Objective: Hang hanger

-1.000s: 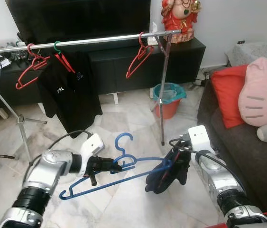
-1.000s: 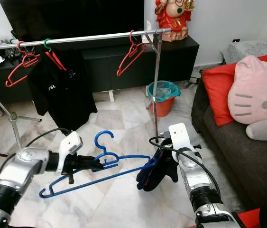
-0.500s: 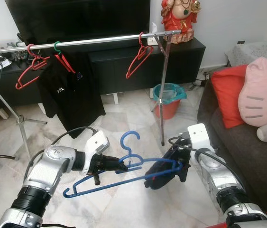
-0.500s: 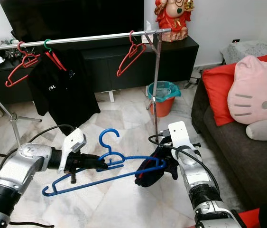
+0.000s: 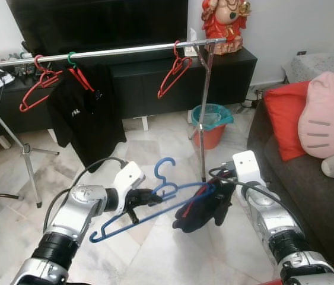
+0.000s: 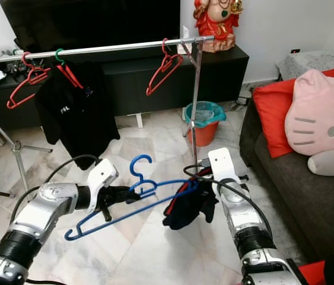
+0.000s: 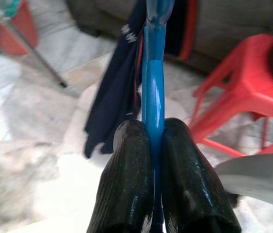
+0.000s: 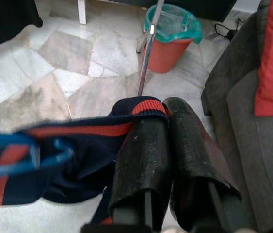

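Left gripper is pinched on the blue hanger near its neck, holding it out level over the floor well short of the rack, so the hook stays up and free for the rail. Right gripper is clamped on the collar of the dark garment hanging behind the hanger's far end, not yet on it.

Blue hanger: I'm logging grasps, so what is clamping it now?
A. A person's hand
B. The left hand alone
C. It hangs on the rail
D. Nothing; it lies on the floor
B: the left hand has both fingers pinched on the blue hanger, held above the floor.
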`<state>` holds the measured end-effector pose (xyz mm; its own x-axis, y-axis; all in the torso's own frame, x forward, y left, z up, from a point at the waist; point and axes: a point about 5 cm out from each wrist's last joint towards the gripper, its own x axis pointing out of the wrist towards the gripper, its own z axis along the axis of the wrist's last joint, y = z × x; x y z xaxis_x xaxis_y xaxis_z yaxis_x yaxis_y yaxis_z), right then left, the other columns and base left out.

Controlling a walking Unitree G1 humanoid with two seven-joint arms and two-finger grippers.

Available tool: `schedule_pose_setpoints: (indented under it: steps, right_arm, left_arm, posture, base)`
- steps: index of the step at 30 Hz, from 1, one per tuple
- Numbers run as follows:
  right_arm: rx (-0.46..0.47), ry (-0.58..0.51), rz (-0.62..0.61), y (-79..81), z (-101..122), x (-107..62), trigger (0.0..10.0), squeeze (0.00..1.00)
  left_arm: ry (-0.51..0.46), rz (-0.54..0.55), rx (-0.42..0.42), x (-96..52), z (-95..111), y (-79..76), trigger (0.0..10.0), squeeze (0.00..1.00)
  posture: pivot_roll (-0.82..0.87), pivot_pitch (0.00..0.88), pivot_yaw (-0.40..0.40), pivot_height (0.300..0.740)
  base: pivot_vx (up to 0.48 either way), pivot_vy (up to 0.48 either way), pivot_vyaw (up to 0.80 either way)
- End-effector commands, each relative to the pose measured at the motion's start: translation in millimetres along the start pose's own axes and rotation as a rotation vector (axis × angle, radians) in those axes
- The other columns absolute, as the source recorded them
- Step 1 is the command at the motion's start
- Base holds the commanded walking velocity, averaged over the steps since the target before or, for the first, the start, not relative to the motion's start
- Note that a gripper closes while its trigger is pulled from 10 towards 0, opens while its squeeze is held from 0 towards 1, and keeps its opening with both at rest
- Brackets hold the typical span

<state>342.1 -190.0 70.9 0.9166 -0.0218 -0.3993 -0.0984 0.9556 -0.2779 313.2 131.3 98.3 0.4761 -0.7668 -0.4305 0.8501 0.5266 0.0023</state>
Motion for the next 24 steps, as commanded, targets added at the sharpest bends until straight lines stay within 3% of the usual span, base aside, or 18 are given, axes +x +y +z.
schedule_pose_setpoints:
  steps: [1,12,24]
  right_arm:
    - [0.002,-0.069,-0.002,-1.9,21.5,1.1,10.0,0.0]
    - [0.0,-0.086,0.027,-0.7,29.3,-0.7,10.0,0.0]
    - [0.014,-0.075,0.052,3.3,31.4,-1.7,10.0,0.0]
  left_arm:
    - [-0.016,0.043,0.006,0.2,3.7,5.3,10.0,0.0]
    - [-0.065,-0.03,-0.025,8.0,7.1,-3.1,10.0,0.0]
    - [-0.095,0.055,-0.041,9.3,10.3,8.1,10.0,0.0]
  posture:
    - [-0.23,0.0,0.059,0.74]
    - [-0.23,0.0,0.058,0.74]
    - [-0.23,0.0,0.057,0.74]
  base:
    - [0.0,0.0,0.0]
    - [0.0,0.0,0.0]
    - [0.0,0.0,0.0]
